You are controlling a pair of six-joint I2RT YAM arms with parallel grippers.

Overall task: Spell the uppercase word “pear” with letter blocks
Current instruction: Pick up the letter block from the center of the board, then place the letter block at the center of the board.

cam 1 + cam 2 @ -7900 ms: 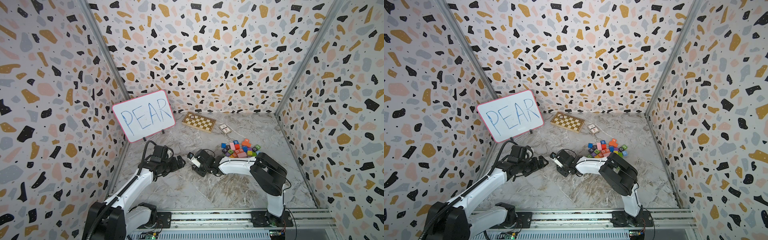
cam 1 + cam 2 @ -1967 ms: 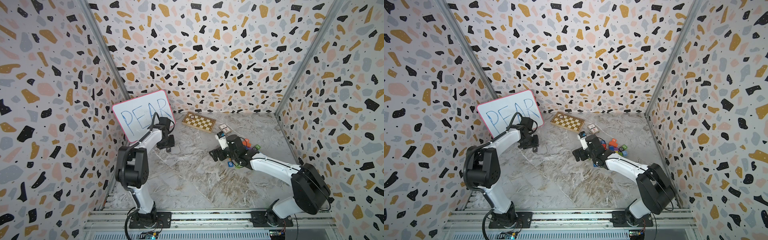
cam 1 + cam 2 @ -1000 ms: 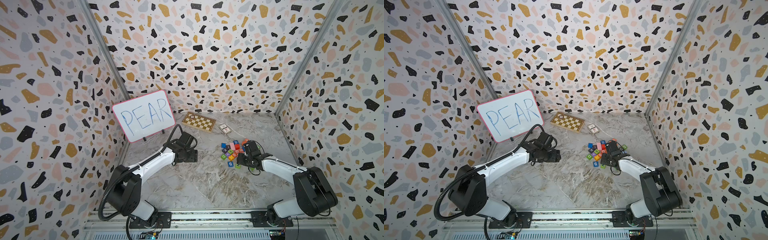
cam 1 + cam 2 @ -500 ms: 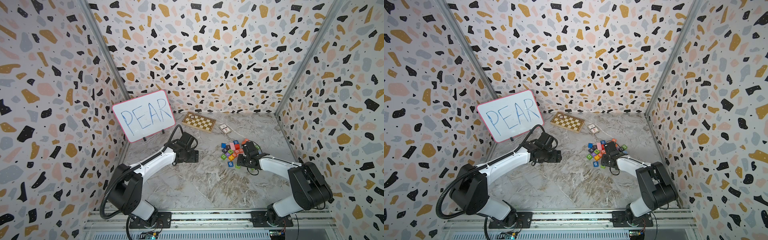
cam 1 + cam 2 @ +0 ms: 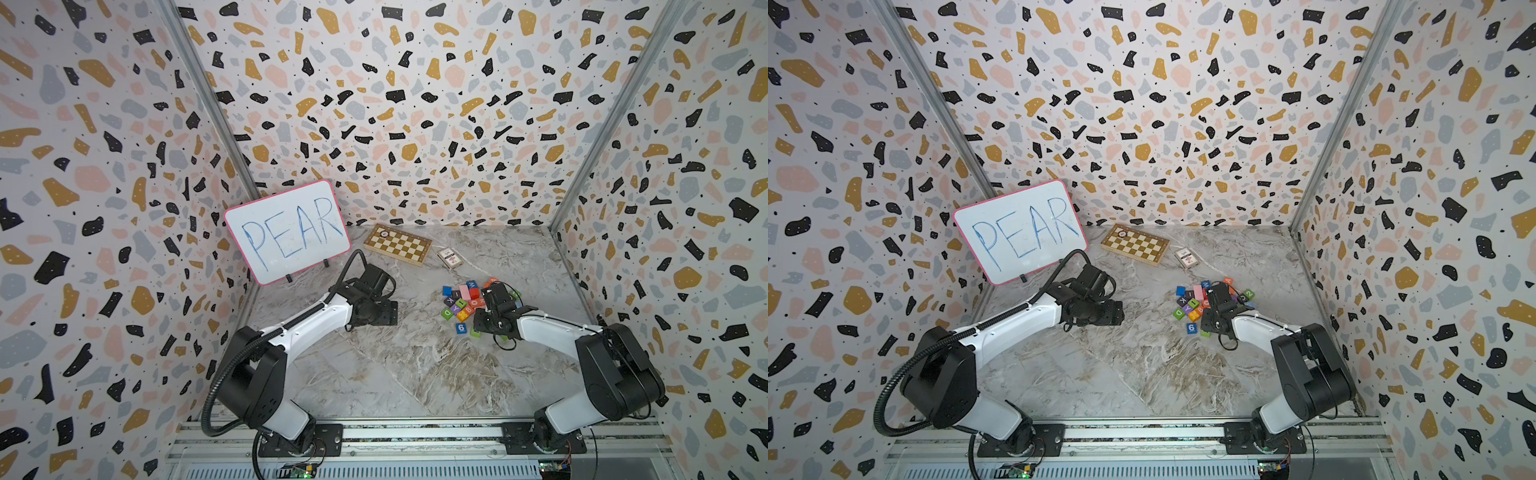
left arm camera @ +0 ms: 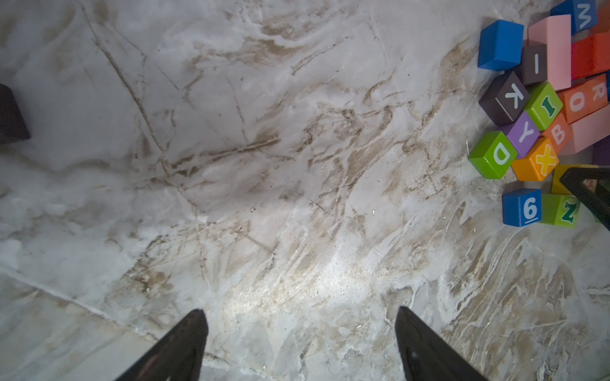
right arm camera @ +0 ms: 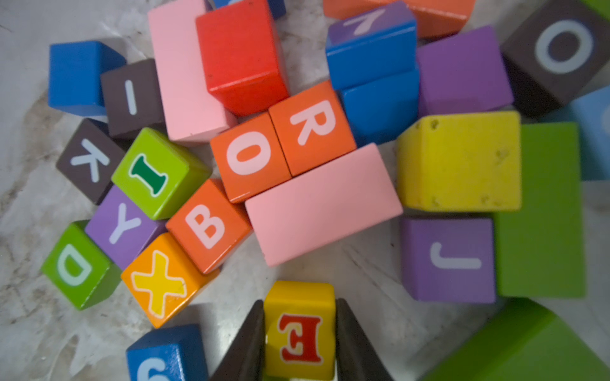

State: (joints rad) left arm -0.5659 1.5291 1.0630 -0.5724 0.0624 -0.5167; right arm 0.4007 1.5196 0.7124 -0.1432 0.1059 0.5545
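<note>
The letter blocks lie in a loose pile at the right of the marble floor, seen in both top views. My right gripper is shut on the yellow block with the red E at the pile's near edge, one dark finger pressed on each side. The orange-red R block lies flat beside an orange O block in the pile. My left gripper is open over bare floor left of the pile, with nothing between its fingers. From above, the left gripper is well apart from the blocks.
A whiteboard reading PEAR stands at the back left. A chessboard and a card deck lie behind the pile. A blue 6 cube sits right beside the E block, and pink oblong blocks lie in the pile. A dark thing lies at the left wrist view's edge.
My right gripper's jaws have come together on the E block at the pile's near edge. The left gripper has opened a little wider and its arm has hardly moved.
</note>
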